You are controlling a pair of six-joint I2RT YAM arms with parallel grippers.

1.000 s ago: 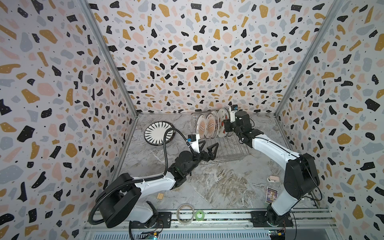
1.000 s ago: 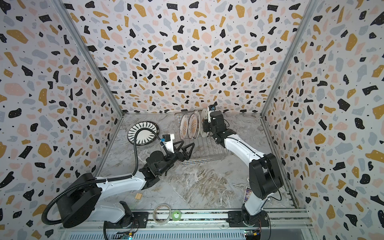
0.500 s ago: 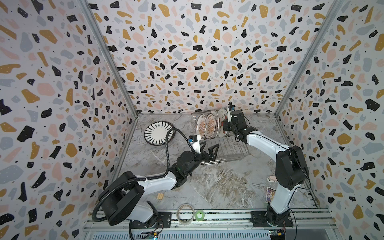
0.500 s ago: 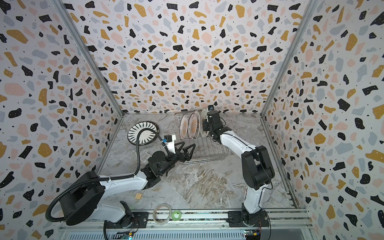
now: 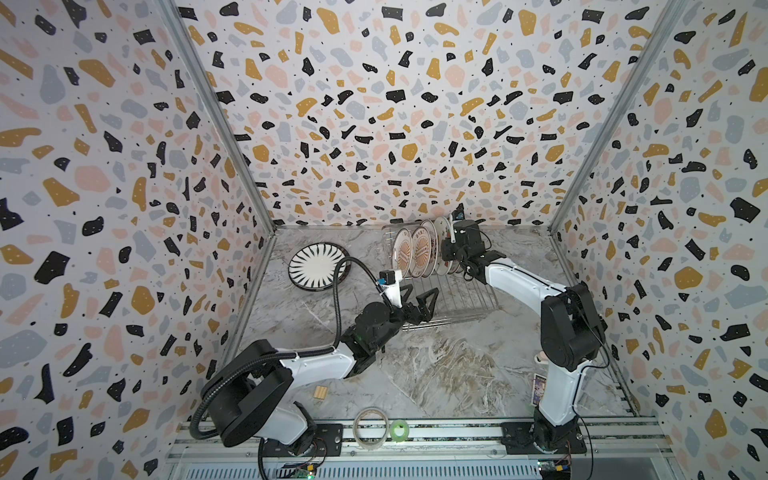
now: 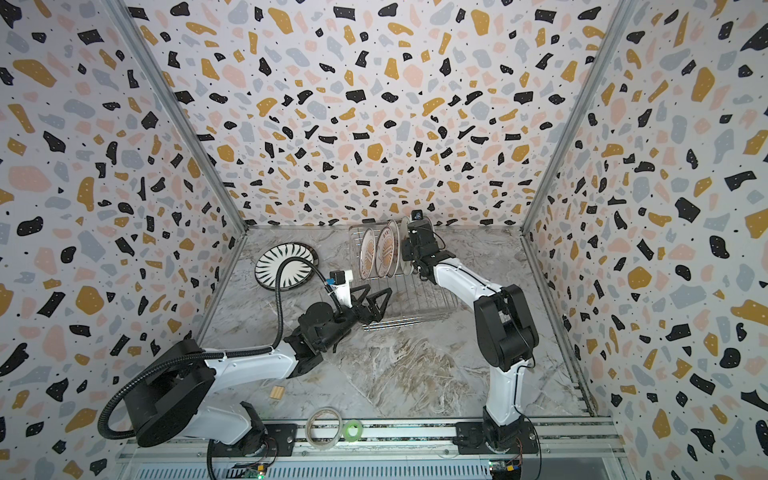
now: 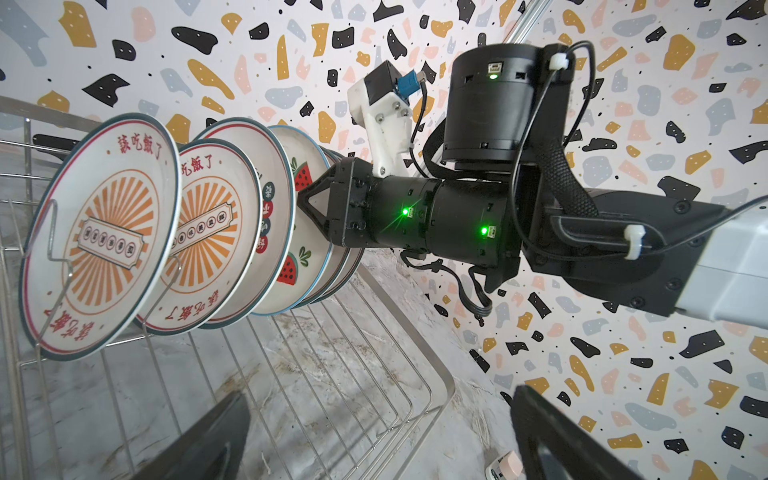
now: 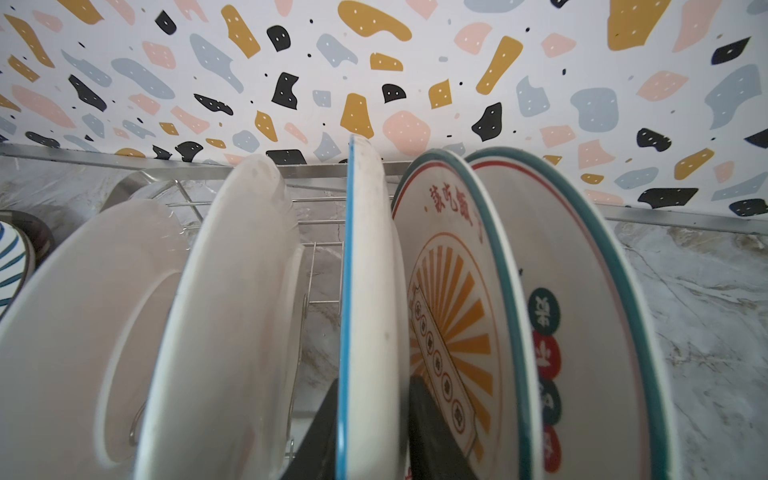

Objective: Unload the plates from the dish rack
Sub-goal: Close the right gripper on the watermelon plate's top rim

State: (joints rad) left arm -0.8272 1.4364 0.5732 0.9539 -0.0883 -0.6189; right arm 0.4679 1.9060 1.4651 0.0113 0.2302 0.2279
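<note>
Dish rack: the dish rack (image 5: pixel 461 299) sat on the table (image 5: pixel 436 374) at about 12 o'clock in both top views, close to the back wall.
In the rack: about six plates (image 5: pixel 419 251) stood on edge in a row at the rack's 12 o'clock end. The two at the front had an orange sun print.
Picked plate: the blue-rimmed plate (image 8: pixel 365 291) with watermelons on it stood in the middle of that row.
Right gripper: the right gripper (image 8: pixel 374 390) had one finger on each side of the blue-rimmed plate, not yet closed on it.
Left gripper: the left gripper (image 5: pixel 419 297) hung at the rack's 7 o'clock corner. Its fingers (image 7: pixel 208 440) were spread wide and held nothing.
Loose plate: a striped plate (image 5: pixel 318 266) lay flat on the table at 10 o'clock, well apart from the rack.
Edges: a white plate stood just beside the blue-rimmed plate on one side and a printed one on the other.
Open room: the rack's 6 o'clock half was bare wire. The table was open from 3 to 6 o'clock.
</note>
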